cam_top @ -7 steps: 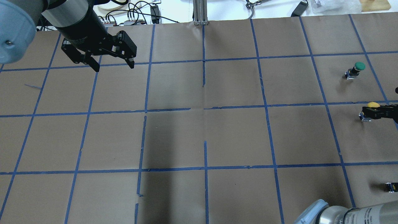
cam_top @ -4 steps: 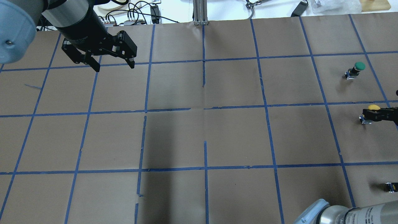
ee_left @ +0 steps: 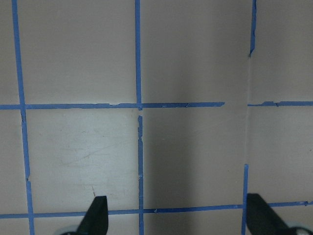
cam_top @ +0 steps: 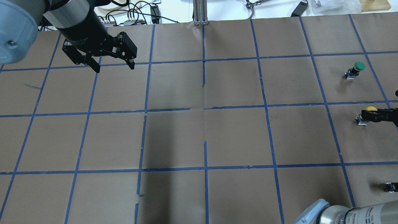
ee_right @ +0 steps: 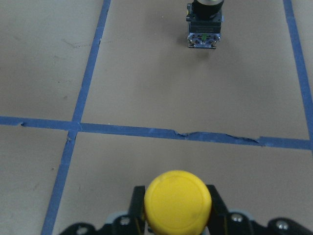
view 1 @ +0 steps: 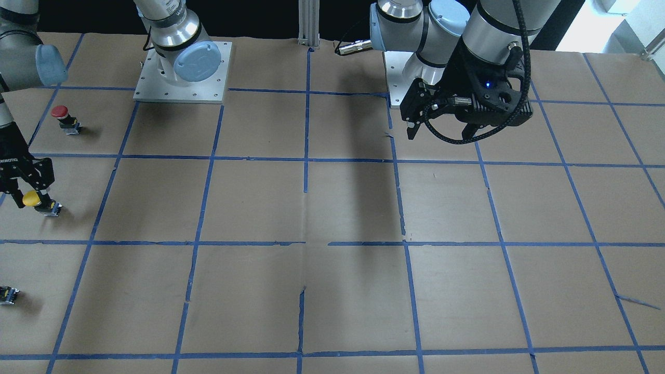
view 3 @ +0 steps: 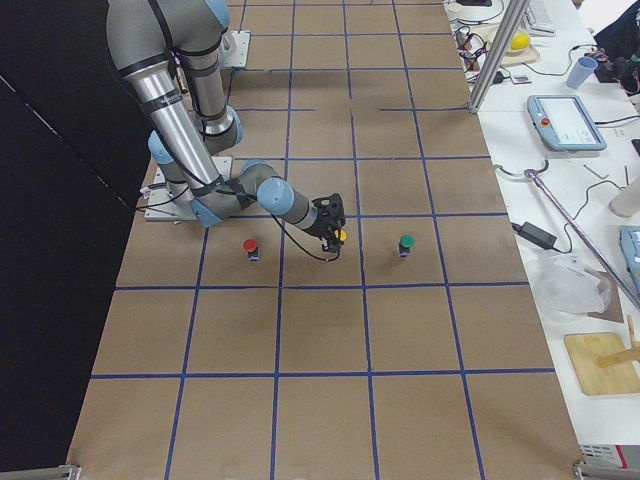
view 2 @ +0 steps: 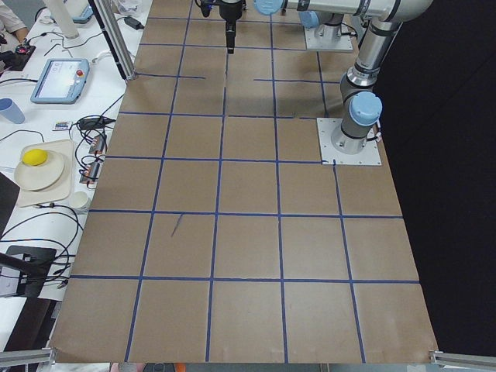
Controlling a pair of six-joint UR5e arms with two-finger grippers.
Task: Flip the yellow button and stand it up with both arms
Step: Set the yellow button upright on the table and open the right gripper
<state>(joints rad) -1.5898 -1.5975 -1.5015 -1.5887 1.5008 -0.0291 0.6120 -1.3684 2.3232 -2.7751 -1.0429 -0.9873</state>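
Observation:
The yellow button (ee_right: pixel 178 200) has a round yellow cap on a black base. My right gripper (cam_top: pixel 374 116) is opening around it, with one finger on each side just below the cap. It sits at the table's right edge in the overhead view (cam_top: pixel 370 109) and at the left in the front-facing view (view 1: pixel 32 198). Its base tilts low over the paper. My left gripper (cam_top: pixel 113 65) is open and empty, hovering over the far left of the table. Its fingertips (ee_left: pixel 98 215) show wide apart in the left wrist view.
A green-capped button (cam_top: pixel 356 70) stands one square beyond the yellow one. A red-capped button (view 1: pixel 65 118) stands nearer the robot's base. Only its base shows at the right edge of the overhead view. Brown paper with a blue tape grid (cam_top: pixel 205 109) covers the table.
The right gripper, opening around the yellow button, has shifted slightly left and nearer in the overhead view, and the button's base has moved with it. The left gripper has barely moved.

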